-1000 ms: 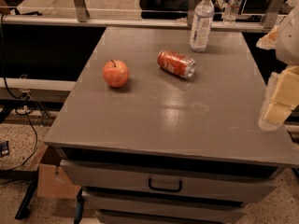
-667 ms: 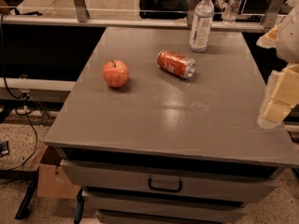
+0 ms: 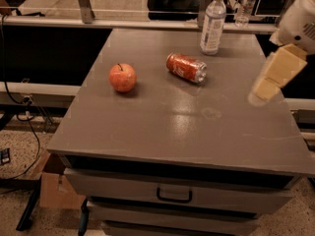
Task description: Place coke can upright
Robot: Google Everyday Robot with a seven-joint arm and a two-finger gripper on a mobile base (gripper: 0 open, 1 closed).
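Observation:
The coke can [image 3: 186, 67] lies on its side on the grey cabinet top [image 3: 172, 122], a little behind the middle, with its silver end facing right and front. My gripper [image 3: 268, 85] hangs at the right edge of the view, above the right side of the top, well to the right of the can and apart from it. It holds nothing that I can see.
A red-orange apple [image 3: 122, 77] stands left of the can. A clear plastic water bottle [image 3: 212, 22] stands upright behind the can near the back edge. A second bottle [image 3: 246, 4] is beyond the top. Drawers with a handle [image 3: 173, 196] are below the front edge.
The gripper has shifted slightly back and to the left at the right edge. The can, apple and bottle have not moved.

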